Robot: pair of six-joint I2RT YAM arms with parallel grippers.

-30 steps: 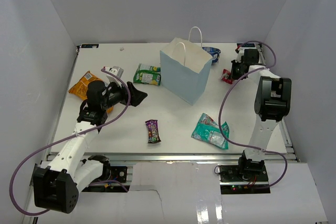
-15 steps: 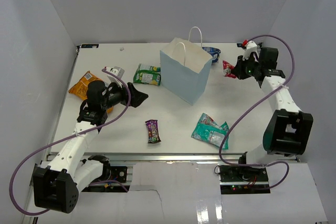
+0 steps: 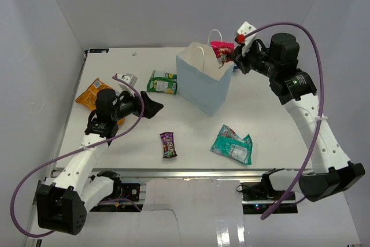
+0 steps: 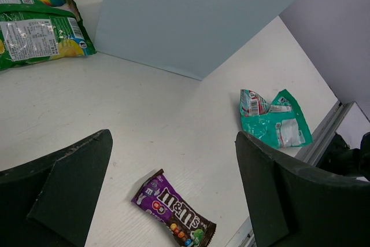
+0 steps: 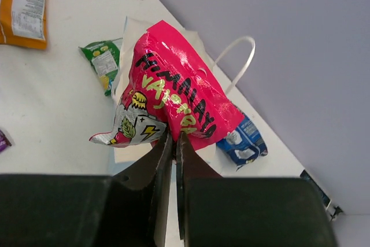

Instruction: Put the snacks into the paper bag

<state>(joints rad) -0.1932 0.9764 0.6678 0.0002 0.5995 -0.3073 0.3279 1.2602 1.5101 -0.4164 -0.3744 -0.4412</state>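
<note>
Red foil shines in the right tool (image 5: 174,142) — its 2 fingers are squeezed tight on one edge of the small red packet (image 5: 176,96). The packet hangs up in the air at the top of the paper bag (image 3: 202,85), by the bag's far right corner. I cannot tell if its low end is inside the bag.

The light-blue bag stands upright near the middle of the bench (image 3: 196,131), with its top open and a white cord handle (image 3: 215,34) sticking up.

The left tool (image 3: 154,107) is wide open and holds nothing. It sits well above the bench, to the left of the bag and apart from it.

5 more snacks lie flat on the bench:
- The green packet (image 3: 162,81) is just beside the bag on its left.
- The orange chip bag (image 3: 91,92) is far to the left, partly hidden behind the left arm.
- The dark candy bar (image 4: 173,213) is in front of the bag — the left wrist view shows it between the 2 open fingers.
- The teal packet (image 3: 232,144) is in front of the bag, to the right.
- The blue packet (image 5: 243,140) is behind the bag.
</note>
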